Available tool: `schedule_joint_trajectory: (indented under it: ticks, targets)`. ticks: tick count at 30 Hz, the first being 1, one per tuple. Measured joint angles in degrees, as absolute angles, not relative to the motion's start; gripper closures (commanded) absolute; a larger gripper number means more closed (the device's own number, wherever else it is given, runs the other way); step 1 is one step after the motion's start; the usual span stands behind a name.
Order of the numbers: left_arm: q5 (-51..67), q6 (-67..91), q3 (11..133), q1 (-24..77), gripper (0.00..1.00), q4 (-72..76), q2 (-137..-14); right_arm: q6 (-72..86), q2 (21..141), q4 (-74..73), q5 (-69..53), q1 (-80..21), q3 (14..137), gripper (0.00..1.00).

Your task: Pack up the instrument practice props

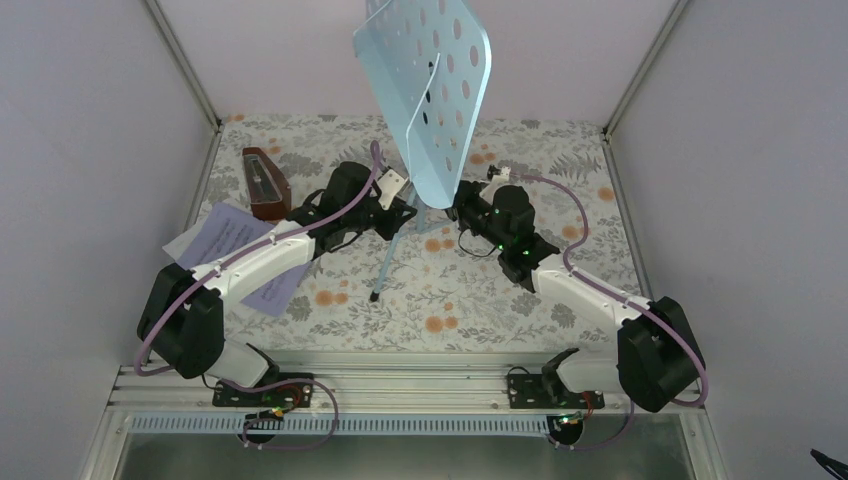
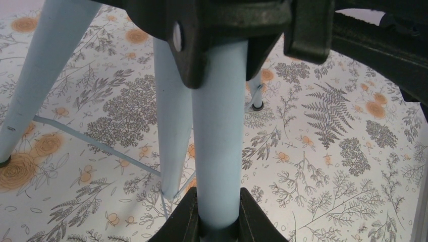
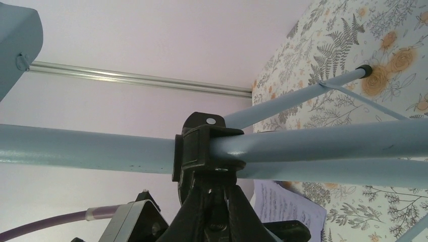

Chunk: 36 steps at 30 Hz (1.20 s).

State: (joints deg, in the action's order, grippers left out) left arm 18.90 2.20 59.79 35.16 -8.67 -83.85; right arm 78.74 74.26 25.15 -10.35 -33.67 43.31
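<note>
Fingers of the left gripper are clamping the pale-blue pole of the music stand. The pole is filling the gap between them, with a pad pressing on each side. Fingers of the right gripper are sitting drawn nearly together, pinching the underside of the stand's black collar from the opposite side. The two pairs are gripping near each other on the same shaft.

The perforated desk is rising above both sets of fingers, tilted. The tripod legs are spreading out below the fingers toward the floral table cover; I cannot tell whether every foot is touching it.

The metronome is lying down well to the left of the left fingers, apart from the stand. The sheet-music pages are lying flat, left of and nearer than the left fingers, partly under the left forearm, just beside the metronome.
</note>
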Motion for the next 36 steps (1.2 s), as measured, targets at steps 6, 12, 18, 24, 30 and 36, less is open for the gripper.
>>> schedule_joint_trajectory:
  ticks: [6,12,18,24,30,36]
  targets:
    - [18.87,2.22,59.79,35.16,0.98,-8.67,-83.83,78.11,74.15,25.06,-9.80,-33.67,43.31,0.53]
    - [18.87,2.22,59.79,35.16,0.98,-8.67,-83.81,71.13,69.73,20.34,-6.70,-33.63,43.40,0.27]
    - [18.87,2.22,59.79,35.16,0.98,-8.69,-83.79,56.38,62.65,22.41,-8.60,-27.66,43.40,0.32]
    - [18.55,2.22,59.79,35.16,0.98,-8.71,-83.77,38.92,73.52,21.56,-25.85,-21.96,57.54,0.35]
    - [18.46,2.22,59.79,35.16,0.98,-8.73,-83.74,24.62,83.35,17.41,-43.66,-21.71,70.11,0.44]
    - [18.46,2.22,59.79,35.16,0.98,-8.73,-83.74,17.58,87.85,13.91,-51.55,-21.67,73.93,0.57]
